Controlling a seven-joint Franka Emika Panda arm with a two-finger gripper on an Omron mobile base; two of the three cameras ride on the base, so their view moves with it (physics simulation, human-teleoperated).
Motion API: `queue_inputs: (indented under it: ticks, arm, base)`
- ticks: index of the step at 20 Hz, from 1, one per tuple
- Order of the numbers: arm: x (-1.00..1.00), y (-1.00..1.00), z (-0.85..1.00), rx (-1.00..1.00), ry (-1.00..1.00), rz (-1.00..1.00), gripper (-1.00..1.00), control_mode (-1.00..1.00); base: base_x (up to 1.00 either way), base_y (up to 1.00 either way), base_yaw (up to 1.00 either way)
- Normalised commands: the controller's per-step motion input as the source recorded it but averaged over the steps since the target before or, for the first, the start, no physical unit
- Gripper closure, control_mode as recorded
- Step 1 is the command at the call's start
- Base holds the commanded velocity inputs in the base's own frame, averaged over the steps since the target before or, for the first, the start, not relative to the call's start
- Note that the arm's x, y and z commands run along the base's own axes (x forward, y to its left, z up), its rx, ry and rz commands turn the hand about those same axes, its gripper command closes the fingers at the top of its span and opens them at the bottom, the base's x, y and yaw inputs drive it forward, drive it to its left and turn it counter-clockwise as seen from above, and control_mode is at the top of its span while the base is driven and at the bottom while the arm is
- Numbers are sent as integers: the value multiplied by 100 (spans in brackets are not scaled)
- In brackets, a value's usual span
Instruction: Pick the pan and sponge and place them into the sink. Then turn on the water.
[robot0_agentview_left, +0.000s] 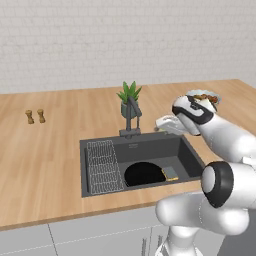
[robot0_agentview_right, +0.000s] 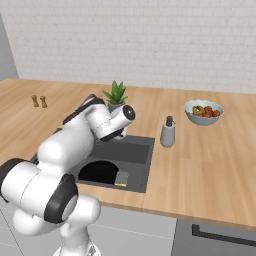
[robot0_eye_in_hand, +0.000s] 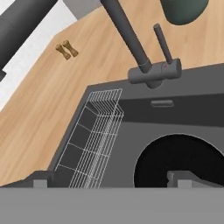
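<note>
The black pan (robot0_agentview_left: 144, 174) lies in the dark grey sink (robot0_agentview_left: 150, 146), right of the wire rack (robot0_agentview_left: 104, 167). The sponge (robot0_agentview_left: 170, 173), grey-teal on yellow, rests at the pan's right edge inside the basin. From the right base view, the pan (robot0_agentview_right: 99, 171) and sponge (robot0_agentview_right: 121, 178) are low in the sink (robot0_agentview_right: 137, 150). My gripper (robot0_eye_in_hand: 111, 182) hangs open above the sink, right of the faucet, its fingertips (robot0_eye_in_hand: 183, 178) wide apart, with nothing between them. The dark faucet (robot0_eye_in_hand: 131, 39) rises behind the sink. No water is in view.
Two brown shakers (robot0_agentview_left: 35, 116) stand on the wooden counter at far left. A potted plant (robot0_agentview_left: 130, 95) is behind the faucet. A soap dispenser (robot0_agentview_right: 168, 132) and a fruit bowl (robot0_agentview_right: 203, 111) sit right of the sink.
</note>
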Motion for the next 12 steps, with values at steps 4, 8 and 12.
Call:
queue_inputs:
  ticks: [4,8,12]
  arm:
    - [48,2,0,5,3,0,-100,-100]
    - [40,0,-4,8,0,0,-100,-100]
    - [23,1,-20,3,0,0,-100,-100]
  base:
    - [0,0,0]
    - [0,0,0]
    - [0,0,0]
